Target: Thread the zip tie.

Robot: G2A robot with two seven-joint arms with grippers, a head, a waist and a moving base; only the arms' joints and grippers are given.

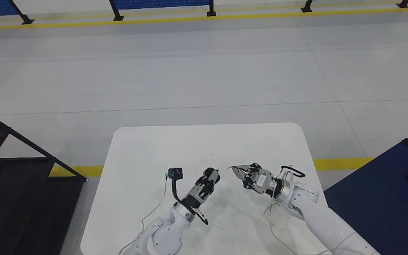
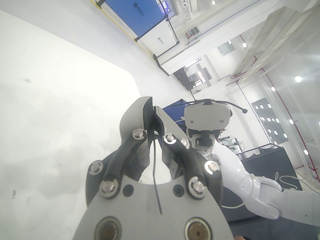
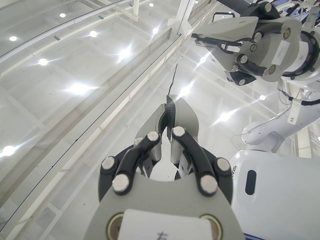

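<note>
The left tool [image 2: 153, 108] has its fingers pressed together on a thin black zip tie [image 2: 153, 166], whose tail runs back toward the palm, above the white table [image 2: 62, 88]. Farther off, the right tool [image 2: 207, 118] faces the camera, a black strip [image 2: 232, 104] with a small head lying across its tip.

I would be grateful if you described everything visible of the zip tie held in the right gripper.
The zip tie is a thin, black, plastic-looking strip with a small blocky head at one end and a narrow tail at the other. The right gripper is shut on it partway along and holds it in the air above the white table, with both ends jutting past the fingertips. Nothing else visibly touches it.
</note>
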